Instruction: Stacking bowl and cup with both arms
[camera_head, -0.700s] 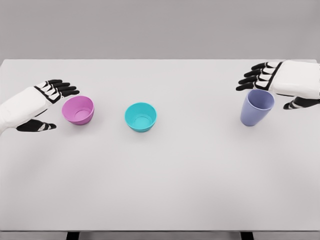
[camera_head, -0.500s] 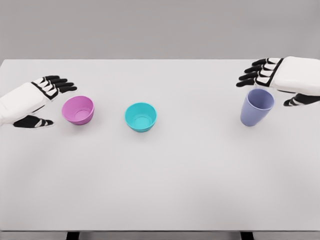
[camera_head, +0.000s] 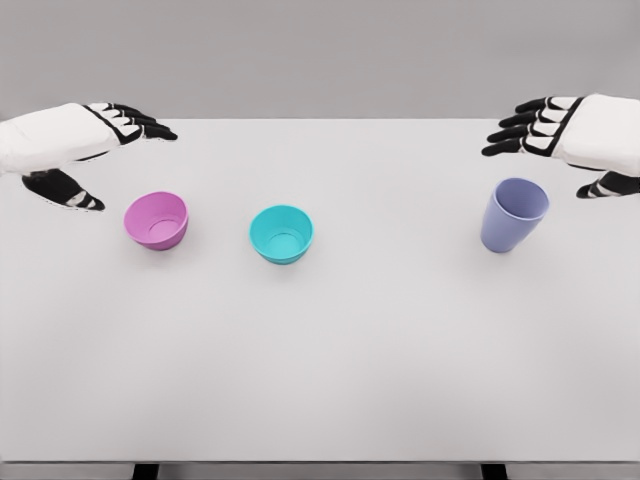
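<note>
Bowls, pink (camera_head: 156, 220) and teal (camera_head: 281, 233), sit unstacked at nine o'clock of the cup (camera_head: 513, 214); my left hand (camera_head: 90, 140) and right hand (camera_head: 560, 135) hover open. Grasping comes next.

Both arms are up and hovering, nothing in either hand. The left hand (camera_head: 85, 140) comes in from the far left with its black fingers (camera_head: 140, 122) stretched out flat toward the right, thumb (camera_head: 65, 190) hanging down on the near side, well apart from them. The right hand (camera_head: 565, 135) mirrors it at the far right: fingers (camera_head: 520, 128) spread and pointing left, thumb (camera_head: 605, 186) dropped below. White forearms run off both edges.
</note>
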